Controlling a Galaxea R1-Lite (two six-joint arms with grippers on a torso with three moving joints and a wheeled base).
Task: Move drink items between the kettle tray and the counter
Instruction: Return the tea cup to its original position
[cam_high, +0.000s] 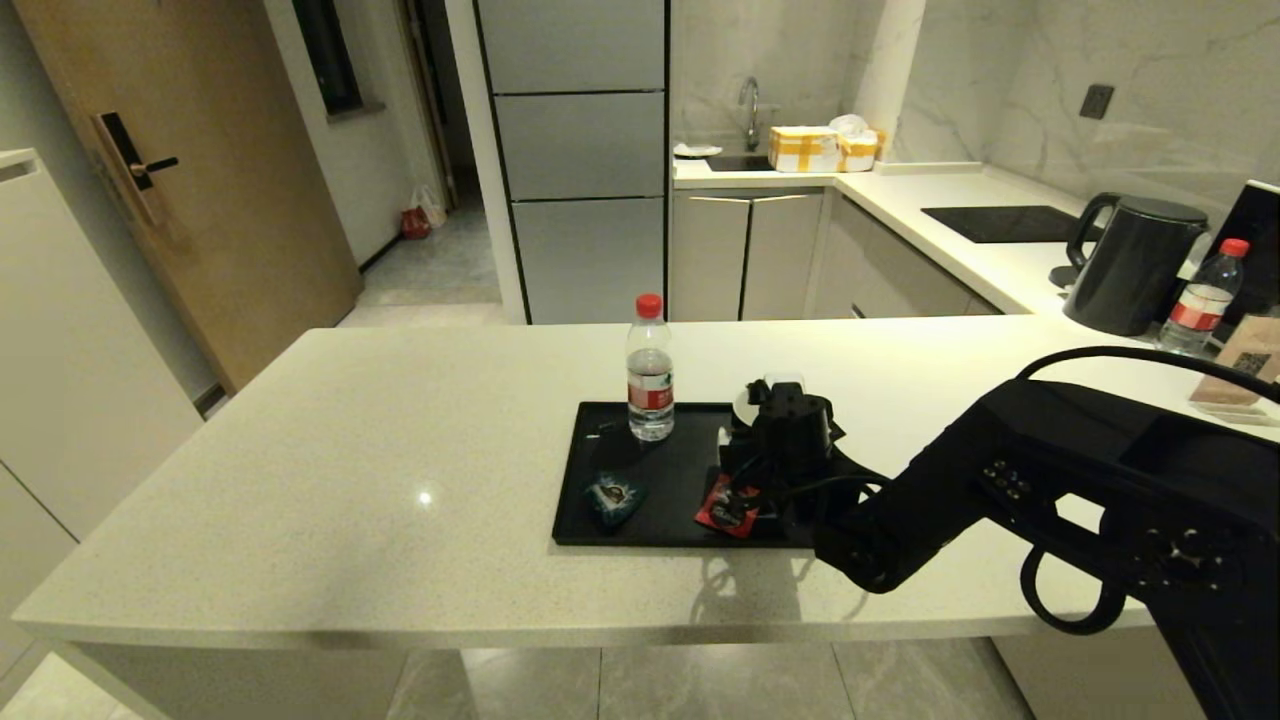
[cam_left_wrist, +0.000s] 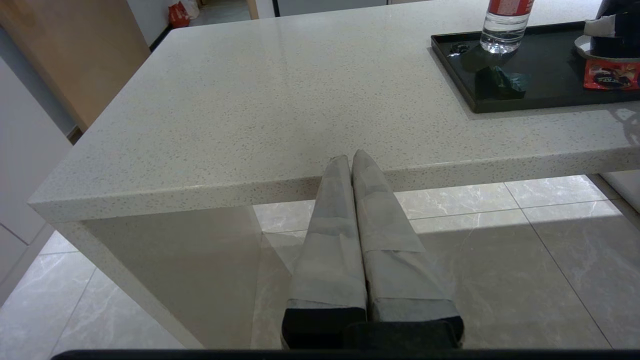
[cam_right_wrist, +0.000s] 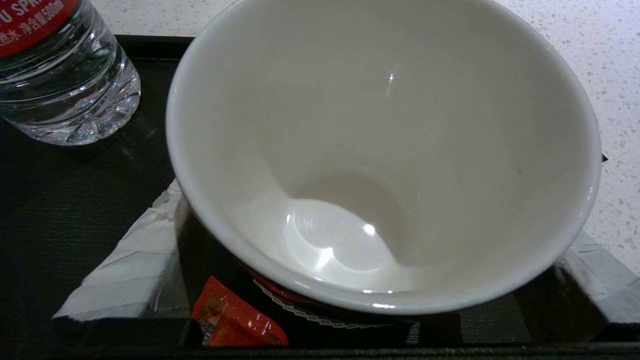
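Note:
The black mug (cam_right_wrist: 380, 150) with its white inside stands on the right part of the black kettle tray (cam_high: 670, 480), which lies on the cream speckled counter (cam_high: 380, 470). My right gripper (cam_right_wrist: 372, 215) is shut on the mug, one taped finger (cam_right_wrist: 125, 260) against each side. In the head view the gripper (cam_high: 775, 405) hides most of the mug; only a bit of white rim (cam_high: 745, 402) shows. The red sachet (cam_high: 728, 505) lies flat on the tray just in front of the mug. My left gripper (cam_left_wrist: 351, 157) is shut and empty, below the counter's front edge.
A clear red-capped bottle (cam_high: 650, 370) stands at the tray's back, and a teal sachet (cam_high: 613, 497) lies at its front left. The black kettle (cam_high: 1135, 262) and a second bottle (cam_high: 1200, 300) stand far right. Bare counter stretches left of the tray.

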